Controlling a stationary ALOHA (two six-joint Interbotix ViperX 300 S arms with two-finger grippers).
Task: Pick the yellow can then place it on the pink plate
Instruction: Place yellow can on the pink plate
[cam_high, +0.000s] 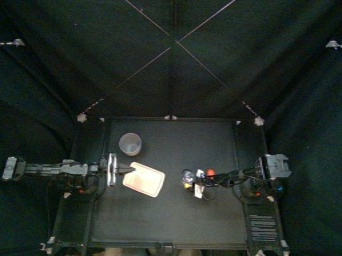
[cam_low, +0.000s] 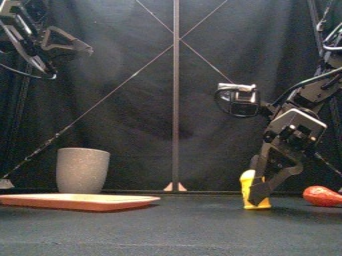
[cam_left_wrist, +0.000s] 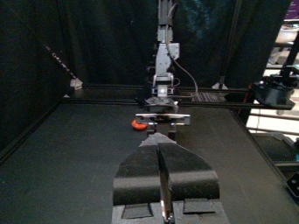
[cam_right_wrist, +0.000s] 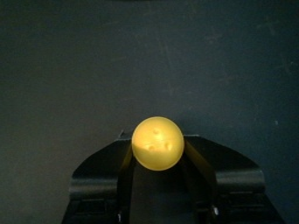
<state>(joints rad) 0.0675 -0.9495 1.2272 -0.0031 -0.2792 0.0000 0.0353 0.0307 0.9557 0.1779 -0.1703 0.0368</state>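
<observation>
Yellow toy can (cam_low: 247, 190) stands on the black table's (cam_high: 174, 215) right side, clamped by the right gripper (cam_low: 258, 198). Lift it straight, then carry it left to the flat pink tray (cam_low: 80, 201). The left gripper (cam_left_wrist: 163, 188) rests closed.

A yellow can (cam_low: 247, 190), pink plate (cam_low: 80, 201), grey cup (cam_low: 82, 169) — red toy (cam_low: 322, 195).

Occlusion notes — right gripper (cam_low: 263, 196) closed around yellow can (cam_low: 249, 187).
Front view: the near jaw covers part of the can's side. Right wrist view: only the can's rounded end shows between the jaws — its body lies hidden behind. A red toy (cam_low: 322, 195) just beside the gripper is cut by the picture's edge; kind not readable. From above, can and toy are mere specks at the gripper.
</observation>
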